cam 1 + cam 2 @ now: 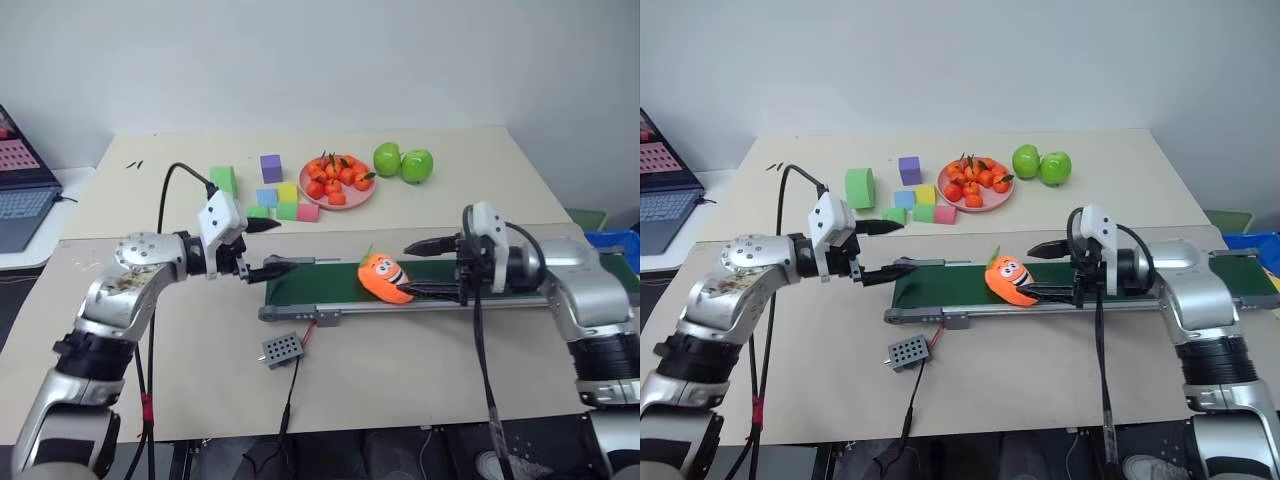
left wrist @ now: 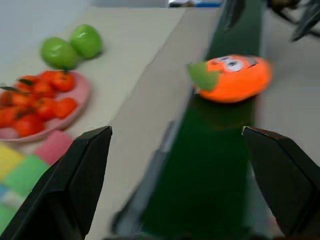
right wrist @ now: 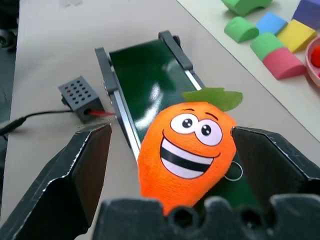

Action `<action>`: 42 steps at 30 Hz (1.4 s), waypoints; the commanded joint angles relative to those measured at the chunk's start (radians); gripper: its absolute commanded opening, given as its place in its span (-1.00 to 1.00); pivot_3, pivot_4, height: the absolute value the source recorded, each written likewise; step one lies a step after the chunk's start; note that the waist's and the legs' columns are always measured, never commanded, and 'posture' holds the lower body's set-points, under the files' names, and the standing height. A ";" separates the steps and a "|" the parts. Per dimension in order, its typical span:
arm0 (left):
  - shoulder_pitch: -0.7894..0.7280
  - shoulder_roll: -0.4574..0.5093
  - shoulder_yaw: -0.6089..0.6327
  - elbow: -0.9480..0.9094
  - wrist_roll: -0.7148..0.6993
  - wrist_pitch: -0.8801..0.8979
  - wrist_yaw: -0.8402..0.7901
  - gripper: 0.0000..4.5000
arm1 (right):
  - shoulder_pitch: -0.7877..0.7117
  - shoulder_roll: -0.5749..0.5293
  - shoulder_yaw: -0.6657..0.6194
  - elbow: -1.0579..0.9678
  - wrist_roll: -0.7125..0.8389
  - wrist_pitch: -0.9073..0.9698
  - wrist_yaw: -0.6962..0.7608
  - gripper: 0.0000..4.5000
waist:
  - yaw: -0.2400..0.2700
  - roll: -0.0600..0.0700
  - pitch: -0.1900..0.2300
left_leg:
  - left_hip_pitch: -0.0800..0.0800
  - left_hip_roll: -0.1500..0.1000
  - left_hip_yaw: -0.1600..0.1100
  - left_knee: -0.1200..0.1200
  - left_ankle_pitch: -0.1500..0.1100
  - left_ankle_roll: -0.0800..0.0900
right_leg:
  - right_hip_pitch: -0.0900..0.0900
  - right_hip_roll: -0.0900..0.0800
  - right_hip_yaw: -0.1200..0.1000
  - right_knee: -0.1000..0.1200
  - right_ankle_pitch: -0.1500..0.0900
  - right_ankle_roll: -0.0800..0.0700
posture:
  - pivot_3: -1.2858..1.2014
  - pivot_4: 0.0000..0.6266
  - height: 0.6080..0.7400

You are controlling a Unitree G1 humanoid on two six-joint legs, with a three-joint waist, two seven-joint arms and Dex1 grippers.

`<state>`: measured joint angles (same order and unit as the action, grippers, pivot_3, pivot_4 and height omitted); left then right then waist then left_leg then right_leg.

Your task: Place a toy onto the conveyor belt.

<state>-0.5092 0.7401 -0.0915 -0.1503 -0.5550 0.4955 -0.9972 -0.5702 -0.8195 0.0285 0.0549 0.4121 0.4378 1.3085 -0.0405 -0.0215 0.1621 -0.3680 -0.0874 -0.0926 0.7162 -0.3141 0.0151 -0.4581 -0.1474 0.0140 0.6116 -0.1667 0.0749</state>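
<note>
Toy (image 1: 385, 278) lies on the conveyor belt (image 1: 320, 290), between the right gripper (image 1: 428, 267) jaws, which are spread wide and clear of it. Left gripper (image 1: 274, 247) jaws released, empty, at the belt's left end, toy well apart.

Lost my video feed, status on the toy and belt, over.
Both grippers, left and right, open, holding nothing. Toy lying on the conveyor belt, between the right gripper's fingers. Nothing blocking.
</note>
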 commanded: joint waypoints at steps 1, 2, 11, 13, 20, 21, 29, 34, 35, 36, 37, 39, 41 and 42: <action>0.009 0.024 0.033 -0.098 -0.048 0.103 0.004 0.97 | -0.046 -0.032 -0.025 -0.061 0.024 0.026 0.014 1.00 | 0.000 0.000 0.000 | 0.000 0.000 0.000 0.000 0.000 0.000 | 0.000 0.000 0.000 -0.001 0.000 0.000 | 0.03 -0.52 1.00; 0.013 0.027 0.035 -0.109 -0.055 0.123 0.002 0.97 | -0.051 -0.038 -0.025 -0.068 0.026 0.032 0.014 1.00 | 0.001 0.000 0.000 | 0.001 0.000 0.000 -0.001 0.000 -0.001 | 0.001 0.000 0.000 -0.001 0.000 0.000 | 0.03 -0.52 1.00; 0.008 0.020 0.043 -0.122 -0.044 0.163 0.002 0.97 | -0.075 -0.059 -0.037 -0.092 0.029 0.060 0.020 1.00 | 0.009 0.000 0.000 | 0.000 0.000 0.000 -0.001 0.000 -0.001 | 0.001 0.000 0.000 -0.001 0.000 0.000 | 0.03 -0.52 1.00; 0.004 0.021 0.047 -0.122 -0.047 0.172 0.005 0.97 | -0.076 -0.061 -0.039 -0.092 0.029 0.059 0.020 1.00 | 0.012 0.000 0.000 | 0.000 0.000 0.000 -0.002 0.000 -0.001 | 0.001 0.000 0.000 -0.001 0.000 0.000 | 0.03 -0.52 1.00; -0.027 -0.012 0.095 -0.109 -0.075 0.190 0.031 0.97 | -0.077 -0.063 -0.043 -0.096 0.031 0.063 0.015 1.00 | 0.024 0.000 0.000 | 0.000 0.000 0.000 -0.001 0.000 -0.001 | 0.001 0.000 0.000 -0.002 0.000 0.000 | 0.03 -0.52 1.00; -0.031 -0.018 0.100 -0.107 -0.076 0.192 0.034 0.97 | -0.078 -0.062 -0.043 -0.096 0.032 0.062 0.015 1.00 | 0.025 0.000 0.000 | 0.000 0.000 0.000 -0.001 0.000 -0.001 | 0.001 0.000 0.000 -0.002 0.000 0.000 | 0.03 -0.52 1.00; -0.094 -0.048 0.113 -0.099 -0.075 0.186 0.057 0.97 | -0.099 -0.050 -0.043 -0.112 0.055 0.075 0.001 1.00 | 0.026 0.000 0.000 | 0.000 0.000 0.000 -0.001 0.000 -0.001 | 0.001 0.000 0.000 -0.002 0.000 0.000 | 0.03 -0.52 1.00; -0.116 -0.055 0.107 -0.099 -0.064 0.182 0.060 0.97 | -0.101 -0.050 -0.043 -0.119 0.066 0.075 -0.009 1.00 | 0.025 0.000 0.000 | 0.000 0.000 0.000 -0.001 0.000 -0.001 | 0.001 0.000 0.000 -0.002 0.000 0.000 | 0.03 -0.52 1.00; -0.120 -0.056 0.107 -0.099 -0.063 0.183 0.061 0.97 | -0.100 -0.050 -0.043 -0.120 0.067 0.074 -0.010 1.00 | 0.026 0.000 0.000 | 0.000 0.000 0.000 -0.001 0.000 -0.001 | 0.001 0.000 0.000 -0.002 0.000 0.000 | 0.03 -0.52 1.00; -0.125 -0.056 0.106 -0.097 -0.062 0.183 0.061 0.97 | -0.101 -0.050 -0.043 -0.119 0.067 0.073 -0.011 1.00 | 0.026 0.000 0.000 | 0.000 0.000 0.000 -0.001 0.000 -0.001 | 0.001 0.000 0.000 -0.002 0.000 0.000 | 0.03 -0.52 1.00; -0.129 -0.057 0.106 -0.096 -0.061 0.184 0.062 0.97 | -0.100 -0.050 -0.043 -0.120 0.067 0.072 -0.011 1.00 | 0.026 0.000 0.000 | 0.000 0.000 0.000 -0.001 0.000 -0.001 | 0.001 0.000 0.000 -0.002 0.000 0.000 | 0.03 -0.52 1.00; -0.137 -0.057 0.104 -0.094 -0.059 0.183 0.062 0.97 | -0.100 -0.049 -0.044 -0.120 0.067 0.071 -0.013 1.00 | 0.026 0.000 0.000 | 0.000 0.000 0.000 -0.001 0.000 -0.001 | 0.001 0.000 0.000 -0.002 0.000 0.000 | 0.03 -0.52 1.00; -0.143 -0.057 0.103 -0.089 -0.057 0.180 0.061 0.97 | -0.101 -0.048 -0.043 -0.119 0.067 0.070 -0.014 1.00 | 0.025 0.000 0.000 | 0.000 0.000 0.000 -0.001 0.000 -0.001 | 0.001 0.000 0.000 -0.002 0.000 0.000 | 0.03 -0.52 1.00; -0.146 -0.057 0.102 -0.087 -0.055 0.180 0.061 0.97 | -0.101 -0.048 -0.043 -0.119 0.067 0.069 -0.014 1.00 | 0.025 0.000 0.000 | 0.000 0.000 0.000 -0.001 0.000 -0.001 | 0.001 0.000 0.000 -0.002 0.000 0.000 | 0.03 -0.52 1.00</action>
<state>-0.6299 0.6800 -0.0100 -0.2254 -0.6158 0.6937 -0.9338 -0.6489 -0.8642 0.0240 -0.0319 0.4548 0.5110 1.2986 -0.0155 -0.0217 0.1622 -0.3680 -0.0874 -0.0922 0.7149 -0.3137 0.0142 -0.4576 -0.1474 0.0142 0.6100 -0.1667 0.0746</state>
